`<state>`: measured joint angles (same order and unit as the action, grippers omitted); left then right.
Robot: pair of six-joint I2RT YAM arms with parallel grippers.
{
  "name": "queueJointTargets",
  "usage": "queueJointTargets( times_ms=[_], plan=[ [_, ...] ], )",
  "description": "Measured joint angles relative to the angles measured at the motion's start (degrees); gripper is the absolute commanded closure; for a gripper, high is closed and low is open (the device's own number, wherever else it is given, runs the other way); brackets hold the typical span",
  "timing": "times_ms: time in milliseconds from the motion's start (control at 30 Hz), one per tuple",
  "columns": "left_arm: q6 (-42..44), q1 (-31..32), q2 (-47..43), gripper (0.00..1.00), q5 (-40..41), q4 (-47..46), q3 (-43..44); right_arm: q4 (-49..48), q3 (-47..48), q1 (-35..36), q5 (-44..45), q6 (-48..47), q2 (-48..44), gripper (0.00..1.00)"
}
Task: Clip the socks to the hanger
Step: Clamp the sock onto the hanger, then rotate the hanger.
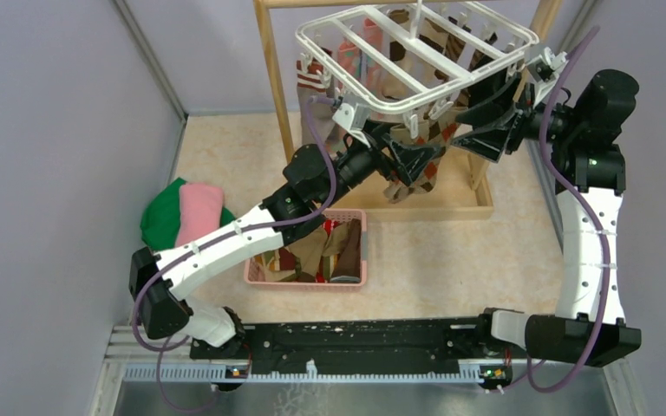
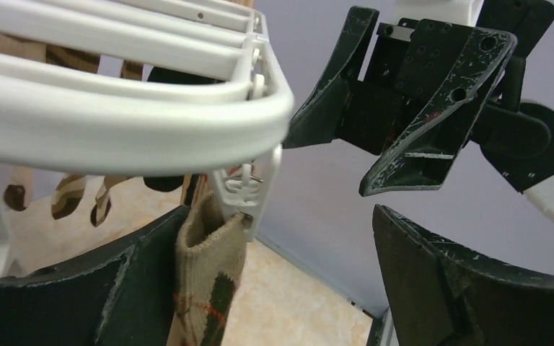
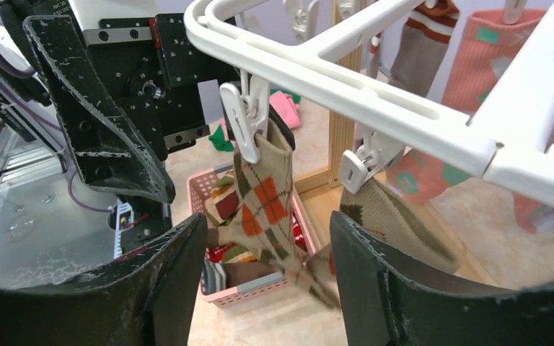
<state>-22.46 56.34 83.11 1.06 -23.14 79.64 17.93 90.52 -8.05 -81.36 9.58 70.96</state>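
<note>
The white hanger (image 1: 416,61) hangs from the wooden stand, with several socks clipped beneath it. An argyle sock (image 3: 263,202) dangles from a white clip (image 3: 249,119) at the hanger's near rim (image 2: 115,122). My left gripper (image 2: 274,288) is open just under that clip (image 2: 249,187). The sock's cuff (image 2: 205,274) lies against its left finger, not pinched. My right gripper (image 3: 267,288) is open too, and the sock's toe hangs loose beyond its fingertips. From above, the left gripper (image 1: 403,160) and the right gripper (image 1: 490,139) face each other under the hanger's front edge.
A pink basket (image 1: 256,276) with more socks sits in front of the stand. Folded green and pink cloths (image 1: 182,212) lie to its left. The wooden stand (image 1: 477,195) has a base frame and uprights behind both grippers. A second argyle sock (image 3: 397,223) hangs on a neighbouring clip.
</note>
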Motion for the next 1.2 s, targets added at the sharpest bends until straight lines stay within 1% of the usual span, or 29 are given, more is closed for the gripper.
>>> queueJointTargets(
  times_ms=[133, 267, 367, 500, 633, 833, 900, 967, 1200],
  plan=[
    [1.5, 0.0, -3.0, 0.02, -0.9, -0.1, -3.9, 5.6, -1.0, 0.0, 0.6, -5.3, -1.5, 0.28],
    [4.7, -0.2, -7.1, 0.02, -2.1, -0.3, -8.7, 13.1, -1.0, -0.8, 0.9, -13.4, -2.5, 0.27],
    [8.8, -0.2, -12.6, 0.02, -2.0, -0.1, -14.9, 19.0, -2.6, -1.8, 1.6, -20.5, -3.8, 0.26],
    [14.1, -0.4, -20.9, 0.02, -0.4, -0.6, -23.7, 27.6, -7.4, -2.4, 2.9, -31.1, -5.8, 0.25],
    [19.7, -0.9, -27.2, 0.02, 0.2, -1.4, -31.2, 35.1, -12.9, -2.6, 4.1, -40.9, -7.1, 0.24],
    [25.6, -1.8, -29.7, 0.02, 0.8, -1.9, -39.0, 40.4, -18.9, -2.6, 4.2, -50.3, -9.9, 0.24],
    [26.4, -2.1, -29.6, 0.02, 1.5, -1.7, -41.4, 40.5, -20.2, -2.6, 4.4, -51.9, -10.7, 0.23],
    [26.7, -2.8, -29.6, 0.02, 2.2, -1.7, -43.3, 39.4, -21.8, -2.6, 5.2, -51.5, -11.3, 0.23],
    [26.7, -6.5, -30.5, 0.02, 5.8, -1.5, -49.9, 28.5, -26.8, -2.6, 10.3, -42.3, -10.6, 0.23]
  ],
)
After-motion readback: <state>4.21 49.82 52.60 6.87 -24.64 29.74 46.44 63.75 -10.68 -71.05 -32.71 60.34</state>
